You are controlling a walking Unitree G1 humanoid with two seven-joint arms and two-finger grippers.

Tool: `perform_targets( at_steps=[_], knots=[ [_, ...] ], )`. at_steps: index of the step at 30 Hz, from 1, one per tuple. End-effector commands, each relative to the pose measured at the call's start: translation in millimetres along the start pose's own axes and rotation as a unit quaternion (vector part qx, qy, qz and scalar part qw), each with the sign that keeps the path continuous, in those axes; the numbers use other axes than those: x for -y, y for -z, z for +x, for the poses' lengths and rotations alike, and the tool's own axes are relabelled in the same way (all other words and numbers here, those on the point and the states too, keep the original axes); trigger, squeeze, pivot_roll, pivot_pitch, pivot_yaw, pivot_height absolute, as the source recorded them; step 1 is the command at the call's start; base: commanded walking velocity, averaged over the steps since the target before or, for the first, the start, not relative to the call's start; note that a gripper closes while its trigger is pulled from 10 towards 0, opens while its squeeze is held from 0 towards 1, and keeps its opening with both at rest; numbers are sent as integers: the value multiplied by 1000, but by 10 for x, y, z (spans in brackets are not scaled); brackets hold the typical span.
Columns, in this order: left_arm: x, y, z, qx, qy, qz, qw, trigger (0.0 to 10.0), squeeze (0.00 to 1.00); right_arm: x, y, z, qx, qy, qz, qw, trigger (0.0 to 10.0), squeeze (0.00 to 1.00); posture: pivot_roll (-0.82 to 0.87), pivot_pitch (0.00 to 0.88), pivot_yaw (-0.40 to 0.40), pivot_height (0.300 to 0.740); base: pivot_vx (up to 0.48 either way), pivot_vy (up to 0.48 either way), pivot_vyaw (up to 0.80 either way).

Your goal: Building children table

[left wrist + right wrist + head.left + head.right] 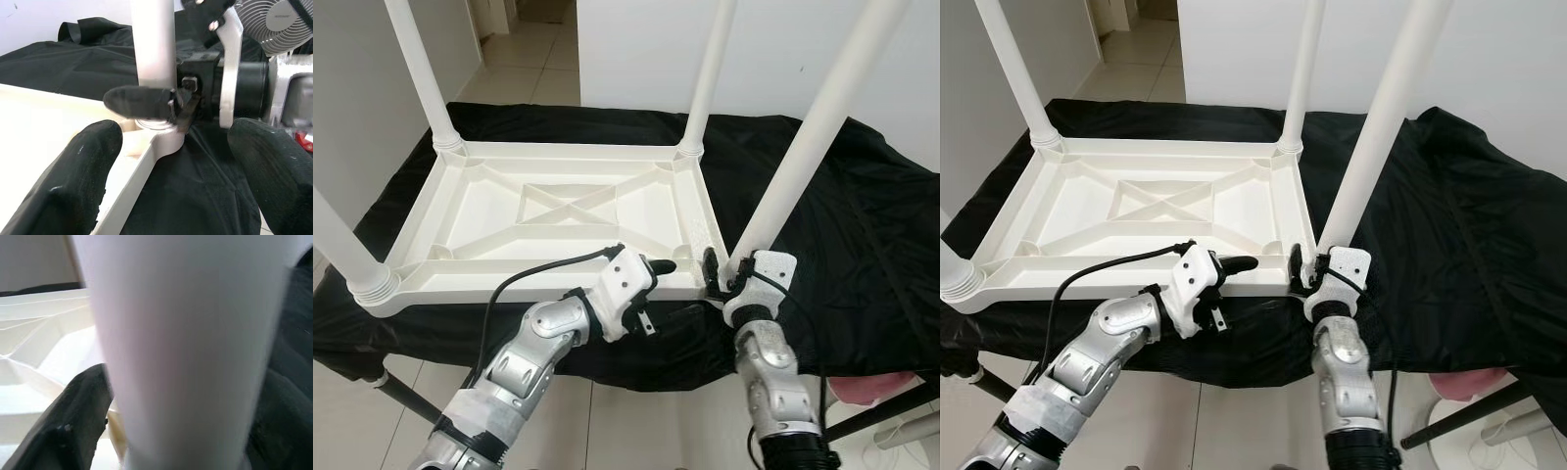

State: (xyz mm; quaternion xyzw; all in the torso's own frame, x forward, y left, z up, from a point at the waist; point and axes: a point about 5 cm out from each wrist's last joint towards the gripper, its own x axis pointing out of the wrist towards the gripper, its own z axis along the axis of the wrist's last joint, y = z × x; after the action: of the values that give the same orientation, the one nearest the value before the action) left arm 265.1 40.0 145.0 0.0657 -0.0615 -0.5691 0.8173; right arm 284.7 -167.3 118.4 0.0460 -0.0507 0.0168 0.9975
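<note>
So the white plastic table [558, 211] is flipped upside down on a black cloth [862, 245], sitting across the middle of the head-camera frame with all four legs poking up. The right gripper [717, 271] has its fingers open around the base of the near-right leg [803, 147], right where it meets the corner socket, lower centre-right of the frame. The left gripper [658, 269] hangs just beside that same corner with its fingers spread wide, holding nothing.

My guess is this thing's light, hollow moulded plastic: stiff enough, but smooth and round, so a leg could slip or spin in the fingers. Low near the socket looks like the best place to hold, since gripping high would just lever it sideways. The ribbed rim [675, 284] should give a steadier hold for bracing the top.
</note>
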Motion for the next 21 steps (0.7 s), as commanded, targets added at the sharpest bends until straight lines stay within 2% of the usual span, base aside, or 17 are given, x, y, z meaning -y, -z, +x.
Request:
perform_targets(
  at_steps=[1,5,8,13,15,17,19,20,21],
  knots=[
    [40,19,5,-3,18,6,1000,10000,0,58,-1,0,3,-34,3,999,10000,0,-79,0,-14,740,0,0,0],
    [68,37,-16,-9,27,11,1000,10000,0,105,-42,36,-4,-141,-25,990,10000,0,-83,0,-11,740,0,0,0],
    [68,39,-18,-9,27,11,1000,10000,0,107,-45,38,-5,-152,-26,988,10000,0,-83,0,-11,740,0,0,0],
    [65,39,-8,-10,28,13,999,10000,0,142,-64,100,-12,-203,-38,978,10000,0,-81,0,-10,740,0,0,0],
    [65,39,-8,-10,28,13,999,10000,0,142,-64,100,-12,-203,-38,978,10000,0,-81,0,-10,740,0,0,0],
    [59,24,21,-7,30,14,999,10000,0,109,-34,206,-29,-243,-47,968,10000,0,-86,0,-3,740,0,0,0],
    [59,24,21,-7,30,14,999,10000,0,109,-34,206,-29,-243,-47,968,10000,0,-86,0,-3,740,0,0,0],
    [56,20,32,-7,31,16,999,10000,0,100,-13,246,-36,-254,-54,965,3020,0,-84,0,-5,740,0,0,0],
    [56,20,32,-7,31,16,999,10000,0,100,-13,246,-36,-254,-54,965,3020,0,-84,0,-5,740,0,0,0]
  ],
)
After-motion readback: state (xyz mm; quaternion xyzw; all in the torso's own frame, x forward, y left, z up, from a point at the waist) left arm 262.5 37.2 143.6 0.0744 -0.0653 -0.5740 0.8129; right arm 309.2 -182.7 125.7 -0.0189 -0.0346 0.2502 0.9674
